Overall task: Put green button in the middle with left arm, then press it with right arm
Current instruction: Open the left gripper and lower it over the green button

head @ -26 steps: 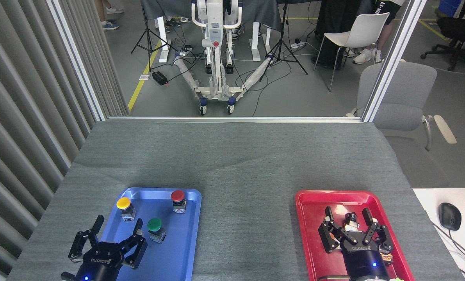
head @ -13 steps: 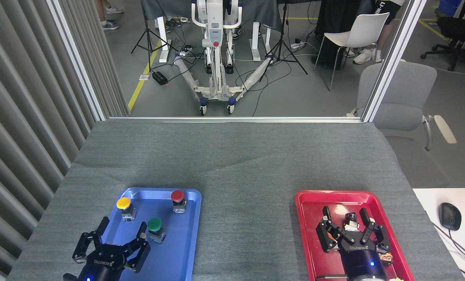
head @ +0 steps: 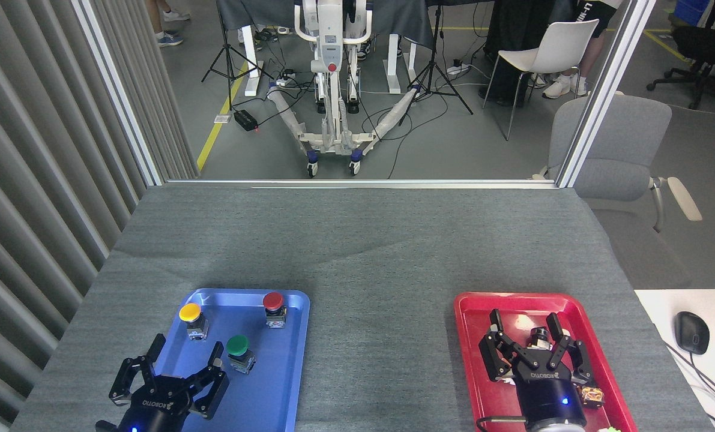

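Across the tabletop (head: 357, 240) a dark-grey woven cloth runs edge to edge, and the bare strip of it between the two trays is the middle (head: 381, 354), with nothing on it. On the robot's left lies the blue tray (head: 285, 390); on its right, the red tray (head: 471, 336), well apart from the blue one.

Over the near left corner of the blue tray hangs the left claw (head: 180, 360), its two black fingers spread wide and holding nothing. Over the red tray is the right claw (head: 528, 339), fingers likewise spread; a small dark cylindrical part shows between its fingertips, but whether they touch it cannot be told from this view.

Inside the blue tray stand three buttons. The yellow button (head: 190, 313) and the red button (head: 273, 302) sit toward the far rim. The green button (head: 238, 346) stands upright nearer the robot, its cap up over the boxy base, free of the other two.

What the coming move seems to turn on: the green button lies just ahead of the left claw and slightly to its right, beside the nearest fingertip without clear contact. The left claw is much the nearer. The button is not yet gripped, so the task looks barely begun; a short reach forward and right should bracket the cap.
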Robot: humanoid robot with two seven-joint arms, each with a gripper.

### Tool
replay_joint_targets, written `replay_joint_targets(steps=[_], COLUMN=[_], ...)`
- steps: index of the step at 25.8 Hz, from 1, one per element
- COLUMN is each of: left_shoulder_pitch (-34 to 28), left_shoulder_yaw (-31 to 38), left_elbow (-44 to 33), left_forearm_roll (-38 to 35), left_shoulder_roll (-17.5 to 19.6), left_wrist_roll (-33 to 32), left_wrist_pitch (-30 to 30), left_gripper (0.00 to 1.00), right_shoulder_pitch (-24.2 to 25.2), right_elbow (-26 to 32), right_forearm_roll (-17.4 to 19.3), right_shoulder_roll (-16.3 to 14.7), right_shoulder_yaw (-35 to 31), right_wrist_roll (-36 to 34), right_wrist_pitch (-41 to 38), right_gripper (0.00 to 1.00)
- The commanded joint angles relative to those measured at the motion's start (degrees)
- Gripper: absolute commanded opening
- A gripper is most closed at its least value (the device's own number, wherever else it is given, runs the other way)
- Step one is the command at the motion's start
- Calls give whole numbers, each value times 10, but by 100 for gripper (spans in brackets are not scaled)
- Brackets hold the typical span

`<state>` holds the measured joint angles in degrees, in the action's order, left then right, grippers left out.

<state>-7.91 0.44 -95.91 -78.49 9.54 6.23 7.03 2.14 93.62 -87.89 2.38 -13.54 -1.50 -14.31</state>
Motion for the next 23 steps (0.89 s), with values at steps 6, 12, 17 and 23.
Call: replay_joint_targets(steps=[6, 12, 17, 23], left_shoulder_pitch=[-8, -16, -15, 21], left_shoulder_yaw=[-2, -14, -35, -84], left_elbow=[1, 28, 53, 129], left_forearm_roll=[1, 0, 0, -2], left_shoulder_roll=[3, 2, 0, -6], left_wrist_roll=[3, 4, 5, 10], left_wrist_pitch=[-22, -28, -35, -45], left_gripper=[100, 100, 100, 100], right_shoulder_pitch=[6, 5, -8, -5], right_elbow=[3, 9, 10, 8], right_forearm_roll=[-1, -1, -1, 0], right_shoulder_roll=[0, -5, -10, -30], right_shoulder_yaw=[1, 1, 0, -4], right_wrist_roll=[1, 4, 14, 12], right_wrist_pitch=[-1, -2, -3, -25], right_gripper=[100, 100, 100, 100])
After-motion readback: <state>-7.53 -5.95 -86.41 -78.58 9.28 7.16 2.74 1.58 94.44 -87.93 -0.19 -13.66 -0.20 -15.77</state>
